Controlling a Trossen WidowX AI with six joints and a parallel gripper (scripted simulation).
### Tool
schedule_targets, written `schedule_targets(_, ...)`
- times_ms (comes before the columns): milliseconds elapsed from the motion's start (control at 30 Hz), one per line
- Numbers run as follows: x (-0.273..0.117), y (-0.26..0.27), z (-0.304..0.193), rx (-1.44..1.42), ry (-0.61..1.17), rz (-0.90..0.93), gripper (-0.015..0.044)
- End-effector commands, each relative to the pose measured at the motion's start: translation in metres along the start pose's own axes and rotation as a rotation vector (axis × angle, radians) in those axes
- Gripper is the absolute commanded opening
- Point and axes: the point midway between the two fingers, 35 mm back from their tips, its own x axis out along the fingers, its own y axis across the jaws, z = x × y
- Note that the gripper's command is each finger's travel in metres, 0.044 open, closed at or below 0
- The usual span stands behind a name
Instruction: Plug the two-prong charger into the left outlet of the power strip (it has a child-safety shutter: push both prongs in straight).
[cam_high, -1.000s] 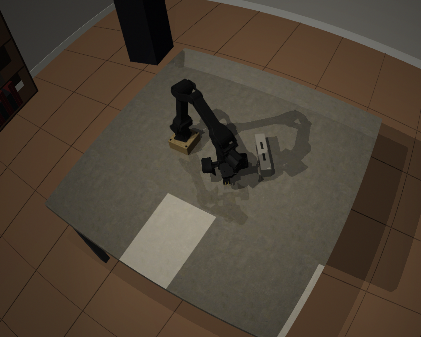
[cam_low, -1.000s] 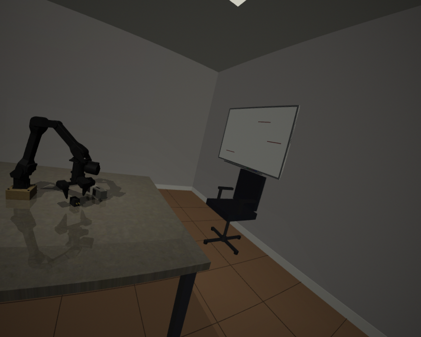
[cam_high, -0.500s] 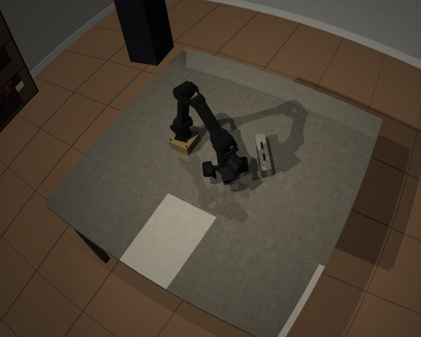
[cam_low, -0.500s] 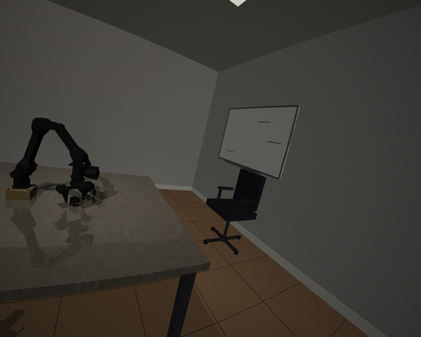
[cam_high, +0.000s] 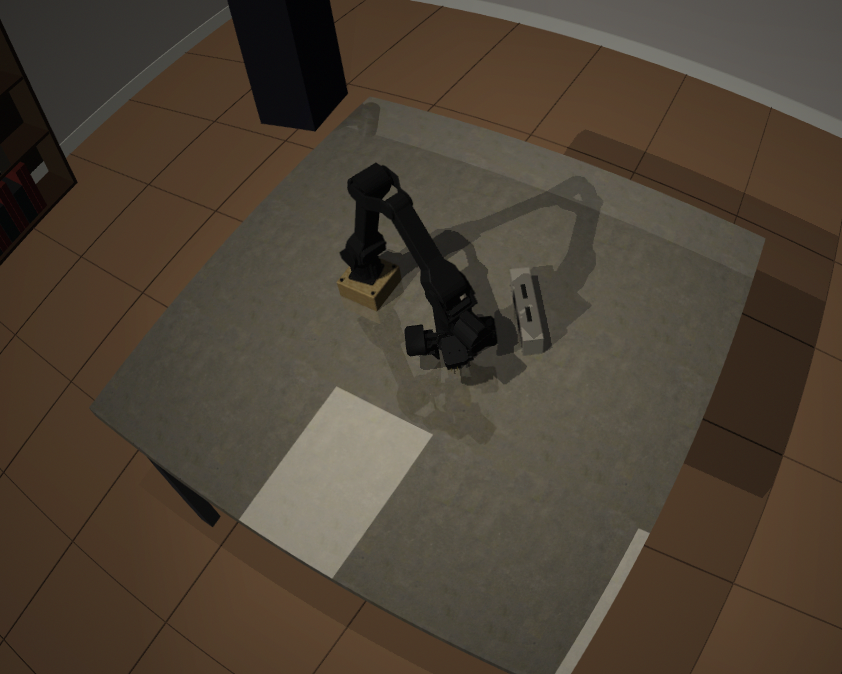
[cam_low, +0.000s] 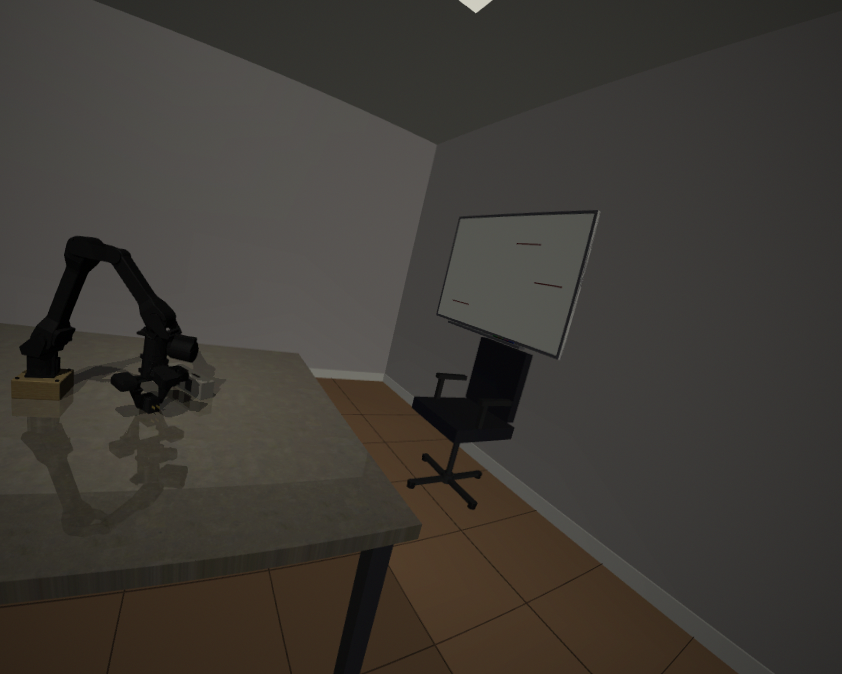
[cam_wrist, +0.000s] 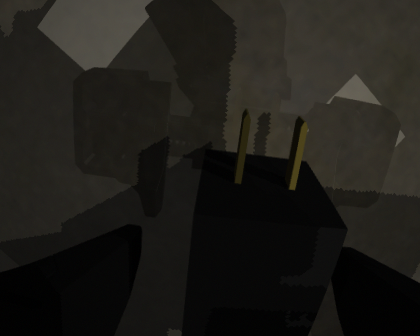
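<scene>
The black two-prong charger (cam_high: 455, 358) (cam_low: 148, 402) (cam_wrist: 260, 270) lies low at the table, its two brass prongs pointing away from the wrist in the wrist view. My gripper (cam_wrist: 240, 252) is partly open around it, one finger on each side. A gap shows between the left finger and the charger; the right finger is very close to its side, and I cannot tell whether they touch. The pale grey power strip (cam_high: 533, 328) (cam_low: 203, 388) stands to the right of the gripper in the top view, with two dark outlets on its face. In the exterior view the arm partly hides it.
The arm's wooden base block (cam_high: 359, 290) (cam_low: 40, 389) stands behind the gripper. A white sheet (cam_high: 337, 477) lies at the table's front edge. A dark column (cam_high: 280, 70) stands beyond the table. An office chair (cam_low: 456, 418) stands off to its side.
</scene>
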Motion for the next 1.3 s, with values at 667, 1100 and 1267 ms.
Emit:
schedule_targets(667,-0.043,0.000,-0.004,-0.002,-0.002,-0.003,0.0000)
schedule_targets(1100,-0.051,0.005,-0.012,-0.099,-0.004,-0.010,0.0000)
schedule_targets(1267,-0.047,0.011,-0.020,-0.209,-0.005,-0.017,0.0000)
